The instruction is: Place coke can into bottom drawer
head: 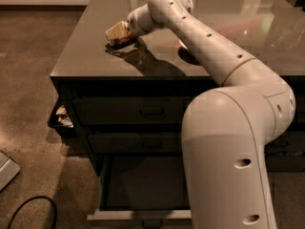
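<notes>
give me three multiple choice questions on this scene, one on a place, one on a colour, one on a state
1. Where is the gripper?
A on the floor
B over the cabinet top, at the can
C inside a drawer

2. What colour is the arm?
A white
B blue
C green

3. The bottom drawer is:
A shut
B pulled open
C taken out

Answers: B, it is up on the top by the can; A, its shell is white; B, its dark inside shows.
</notes>
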Controlling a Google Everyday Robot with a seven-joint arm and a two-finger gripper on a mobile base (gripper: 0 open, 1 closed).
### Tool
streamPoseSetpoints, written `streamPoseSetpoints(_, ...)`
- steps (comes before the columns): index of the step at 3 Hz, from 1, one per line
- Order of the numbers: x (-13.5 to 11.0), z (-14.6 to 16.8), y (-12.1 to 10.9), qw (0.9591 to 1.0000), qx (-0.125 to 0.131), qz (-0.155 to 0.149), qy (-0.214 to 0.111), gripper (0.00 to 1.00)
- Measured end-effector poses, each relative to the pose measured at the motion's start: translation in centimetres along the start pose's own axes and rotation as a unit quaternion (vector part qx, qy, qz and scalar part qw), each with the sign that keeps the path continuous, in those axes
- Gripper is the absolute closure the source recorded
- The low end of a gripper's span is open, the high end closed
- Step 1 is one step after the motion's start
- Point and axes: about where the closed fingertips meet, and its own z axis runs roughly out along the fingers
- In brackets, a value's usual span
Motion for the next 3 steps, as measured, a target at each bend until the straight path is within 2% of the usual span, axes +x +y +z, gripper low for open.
streamPoseSetpoints(1, 0.2, 0.0, -0.1, 0.9999, 0.009, 0.0, 0.014, 0.63)
streamPoseSetpoints(2, -0.1, -1.3, -0.1, 0.9998, 0.018, -0.003, 0.009, 0.87)
streamPoseSetpoints(3, -0.6, -4.6, 0.3, 0.9997, 0.022, -0.007, -0.014, 1.0)
